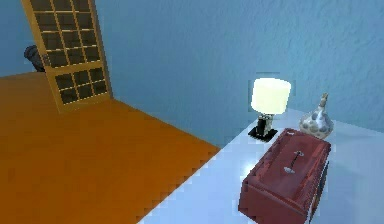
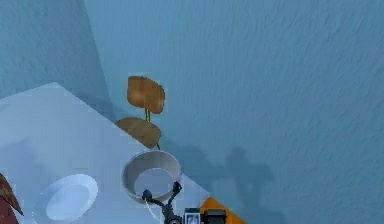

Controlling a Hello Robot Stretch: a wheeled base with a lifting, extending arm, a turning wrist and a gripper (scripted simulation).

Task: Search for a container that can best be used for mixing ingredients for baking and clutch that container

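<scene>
While end effector (image 2: 163,198) sits by bowl (image 2: 150,170) on table (image 2: 60,125), cannot tell whether holding anything

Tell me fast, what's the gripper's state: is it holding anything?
Gripper: near the round pale-grey bowl on the white table; cannot tell whether it holds anything.

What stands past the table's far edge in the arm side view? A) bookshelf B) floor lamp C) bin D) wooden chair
D: a wooden chair with a brown seat and back stands just beyond the white table, farther out than the bowl.
</scene>
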